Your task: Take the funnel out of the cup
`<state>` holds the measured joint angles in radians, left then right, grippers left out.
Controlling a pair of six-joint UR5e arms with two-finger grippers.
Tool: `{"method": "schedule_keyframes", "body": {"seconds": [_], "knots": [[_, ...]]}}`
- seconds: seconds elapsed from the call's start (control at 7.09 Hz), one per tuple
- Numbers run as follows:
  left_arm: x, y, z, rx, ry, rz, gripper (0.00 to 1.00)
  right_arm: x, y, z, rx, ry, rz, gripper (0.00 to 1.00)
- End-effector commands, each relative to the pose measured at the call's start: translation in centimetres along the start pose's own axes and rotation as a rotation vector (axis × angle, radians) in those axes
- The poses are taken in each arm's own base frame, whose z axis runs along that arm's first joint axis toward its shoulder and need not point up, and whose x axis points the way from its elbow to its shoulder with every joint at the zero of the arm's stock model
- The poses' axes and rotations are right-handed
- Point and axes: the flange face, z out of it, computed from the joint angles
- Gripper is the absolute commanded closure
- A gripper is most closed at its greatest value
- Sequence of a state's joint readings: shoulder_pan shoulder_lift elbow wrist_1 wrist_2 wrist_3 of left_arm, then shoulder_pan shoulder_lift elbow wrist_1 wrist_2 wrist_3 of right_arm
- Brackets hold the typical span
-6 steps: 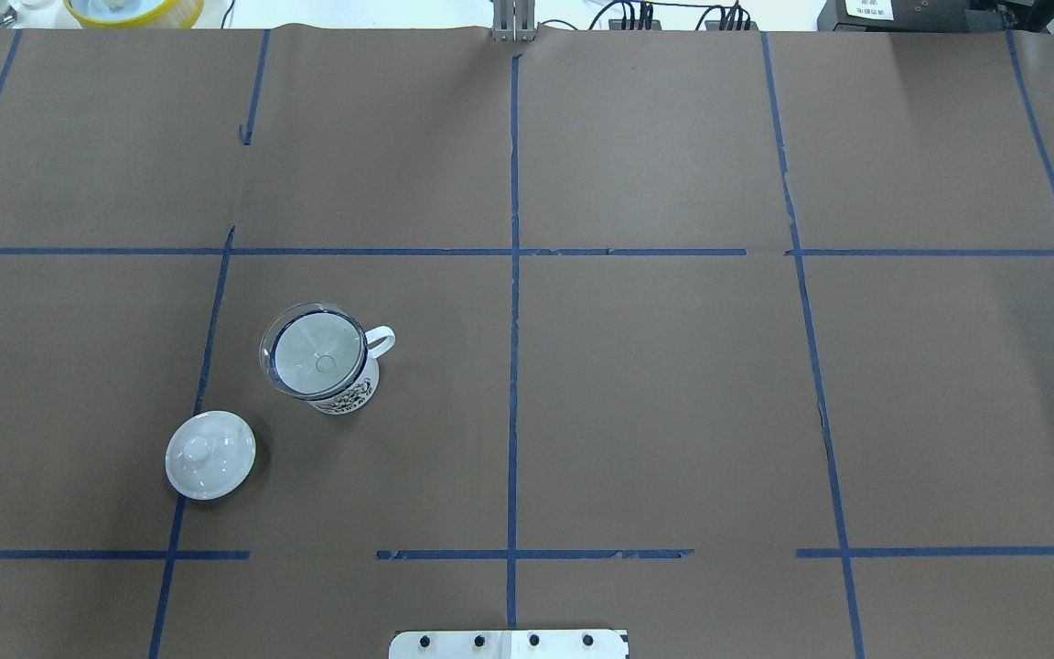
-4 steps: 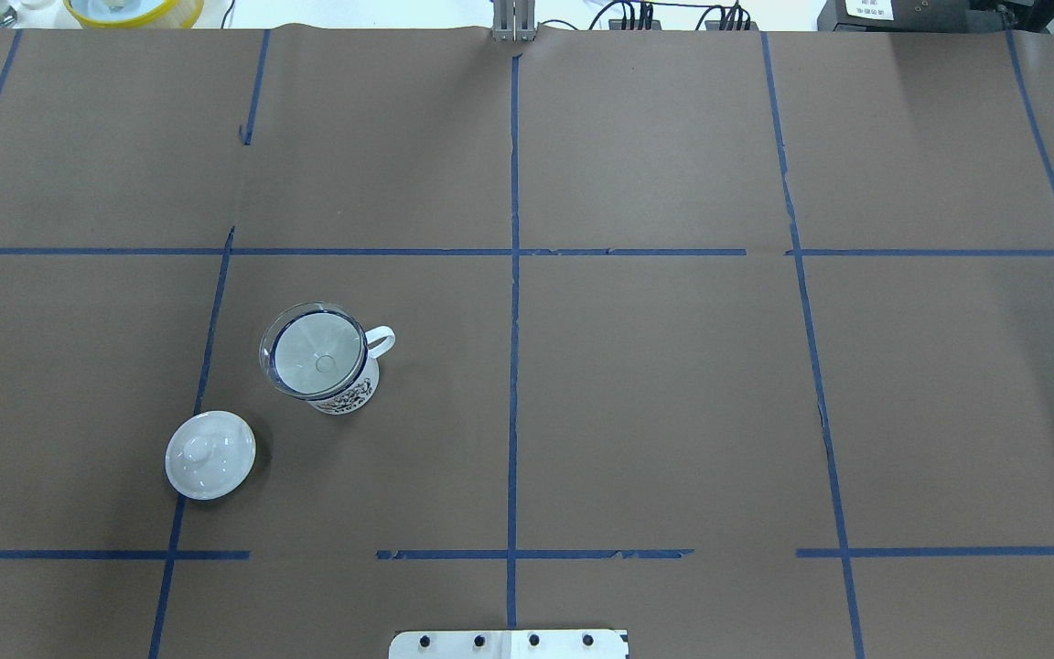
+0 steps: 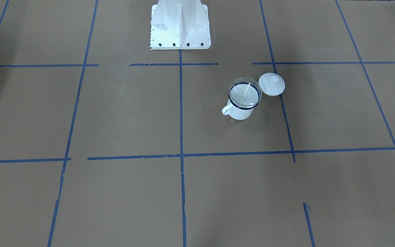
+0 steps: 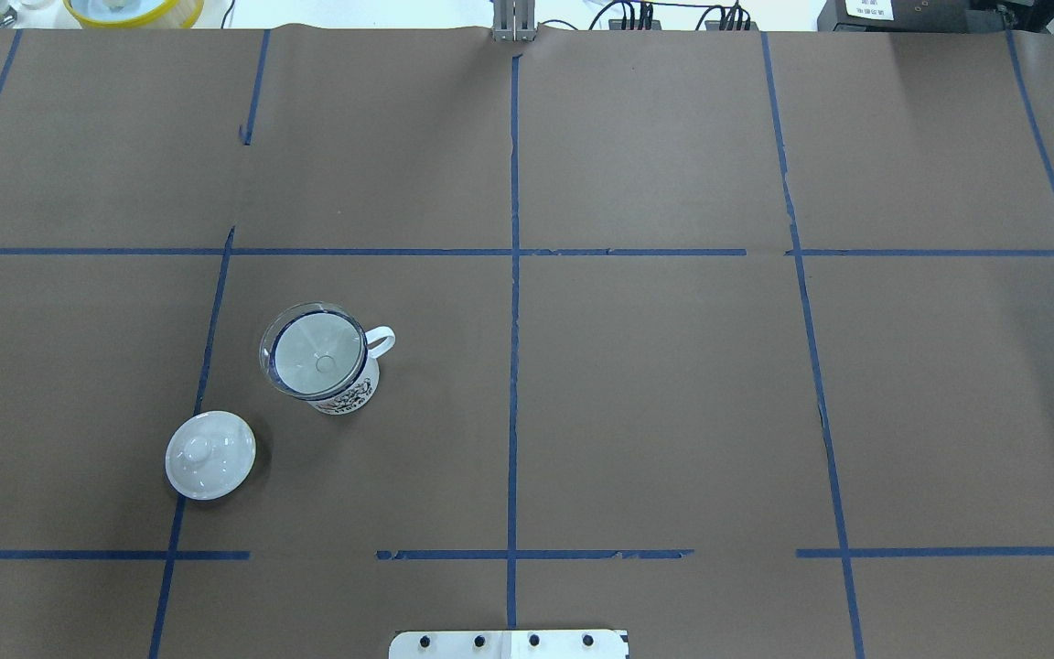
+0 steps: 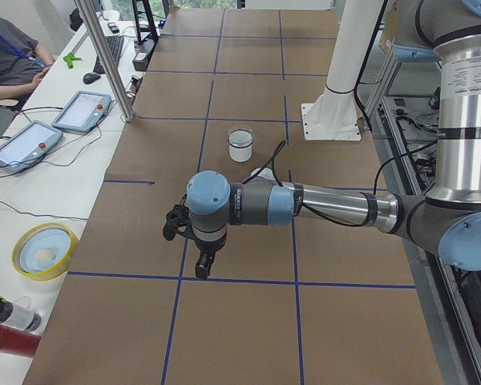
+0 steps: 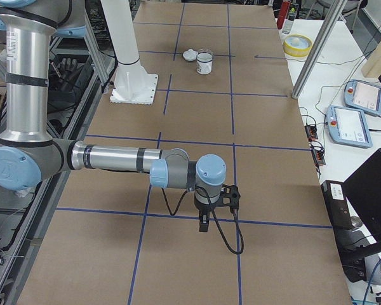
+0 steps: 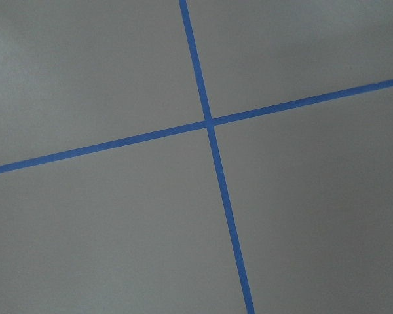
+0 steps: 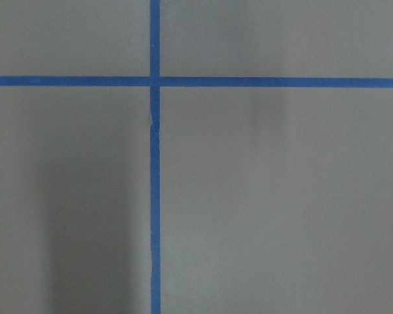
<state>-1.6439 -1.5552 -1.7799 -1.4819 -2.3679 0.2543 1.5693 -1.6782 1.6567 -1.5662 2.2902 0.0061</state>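
White cup (image 4: 350, 392): upright on the brown table (image 4: 673, 412), on the robot's left side, handle toward the midline; a lid (image 4: 209, 455) lies near it, apart.
Clear funnel (image 4: 317, 352): seated in the cup's mouth, rim above the dark blue lip, lower part down inside.
Handling: likely light, stiff, thin-walled and slick; a hard pinch could crack it or make it skid.
Hold: probably best at the rim, one finger inside the funnel and one outside, then straight up.
Robot's left gripper (image 5: 202, 271): hangs over bare table, well apart from the cup; finger spread cannot be told.
Robot's right gripper (image 6: 204, 225): likewise far off; spread cannot be told.
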Motion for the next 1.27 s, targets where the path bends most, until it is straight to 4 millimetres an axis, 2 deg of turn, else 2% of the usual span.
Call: {"method": "schedule_keyframes", "body": {"seconds": [0.0,0.14,0.28,0.42,0.56,0.71,0.85,0.99,1.13], "knots": [[2.0,-5.0,-2.5,0.087,-0.022,0.104,0.0,0.0,0.0,0.0,0.0,0.0,0.0,0.0],[2.5,-6.9,-3.4,0.158,-0.038,0.176,0.0,0.0,0.0,0.0,0.0,0.0,0.0,0.0],[3.2,-6.8,-4.0,0.191,-0.034,0.174,0.0,0.0,0.0,0.1,-0.001,0.0,0.001,0.0],[3.1,-6.9,-4.0,0.204,-0.02,0.04,0.0,0.0,0.0,0.1,-0.001,0.0,0.001,0.0],[4.1,-7.8,-3.7,0.256,-0.019,0.079,0.0,0.0,0.0,0.0,0.0,0.0,0.0,0.0],[7.9,-9.0,-1.3,0.232,0.018,0.042,0.0,0.0,0.0,0.0,0.0,0.0,0.0,0.0],[11.7,-10.0,0.9,0.196,0.059,-0.073,0.0,0.0,0.0,0.1,-0.001,0.0,0.001,0.0],[17.4,-10.8,2.4,0.183,0.065,-0.139,0.0,0.0,0.0,0.0,0.0,0.0,0.0,0.0],[22.2,-11.2,2.0,0.185,0.111,-0.182,0.0,0.0,0.0,0.0,0.0,0.0,0.0,0.0]]}}
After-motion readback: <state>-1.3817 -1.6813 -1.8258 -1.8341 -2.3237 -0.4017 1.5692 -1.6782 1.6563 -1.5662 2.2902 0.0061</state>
